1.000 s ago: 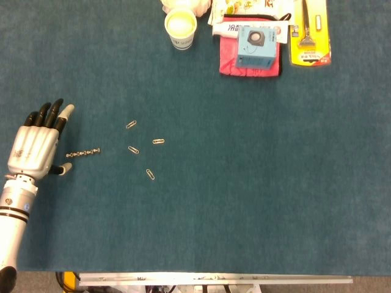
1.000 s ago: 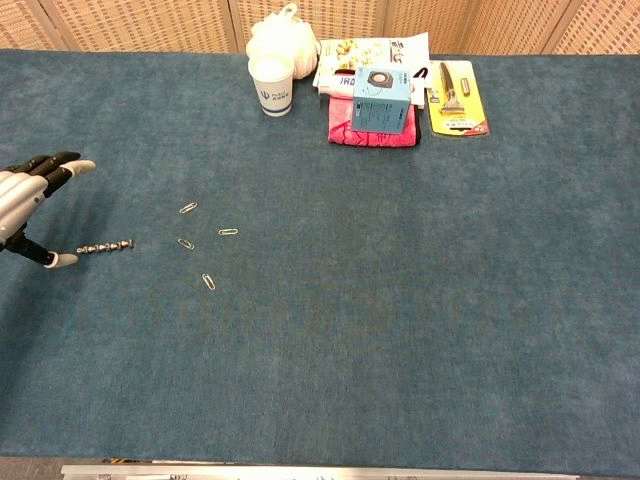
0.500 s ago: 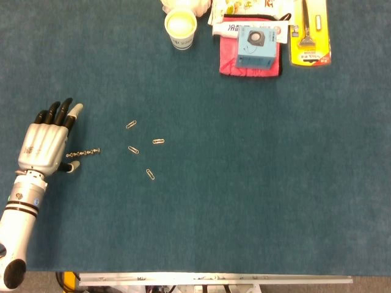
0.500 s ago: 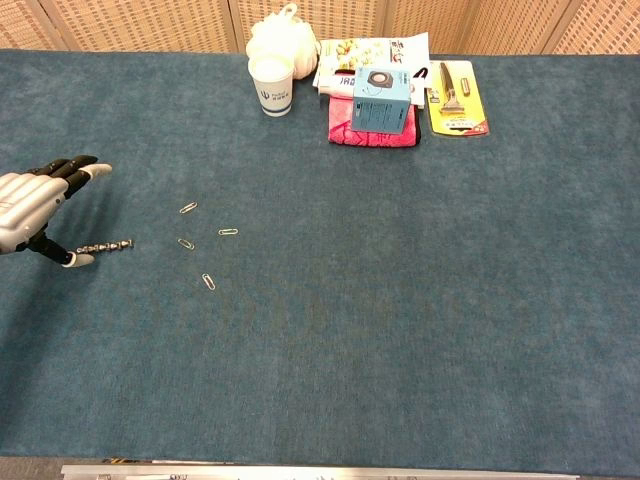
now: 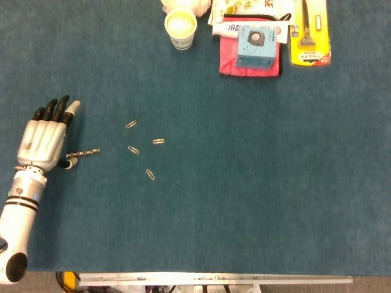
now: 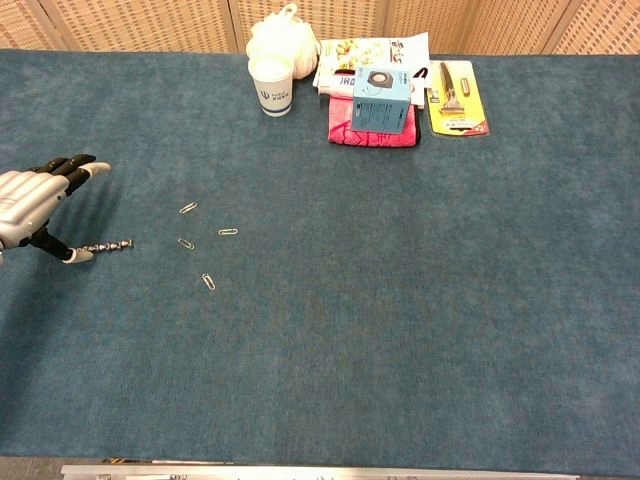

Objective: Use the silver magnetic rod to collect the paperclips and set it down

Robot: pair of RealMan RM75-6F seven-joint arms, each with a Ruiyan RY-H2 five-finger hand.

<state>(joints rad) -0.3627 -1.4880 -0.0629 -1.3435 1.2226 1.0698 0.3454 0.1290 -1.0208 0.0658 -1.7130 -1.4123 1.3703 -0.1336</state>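
The silver magnetic rod (image 5: 84,152) (image 6: 106,246) lies flat on the blue table cloth at the left. Several paperclips lie scattered to its right, among them one (image 5: 131,124) (image 6: 188,208), another (image 5: 158,141) (image 6: 228,232) and a third (image 5: 150,174) (image 6: 208,281). My left hand (image 5: 44,138) (image 6: 32,197) hovers just left of the rod, fingers stretched out and apart, holding nothing. Its thumb tip is at the rod's left end; whether it touches is unclear. My right hand shows in neither view.
At the table's far edge stand a paper cup (image 5: 180,27) (image 6: 271,84), a blue box (image 5: 256,46) (image 6: 384,99) on a pink cloth (image 5: 230,61), a yellow razor pack (image 5: 311,30) (image 6: 457,97) and snack packets (image 6: 360,54).
My left hand moved right and forward toward the rod, bringing its thumb up to the rod's left end. The rod and paperclips have not moved.
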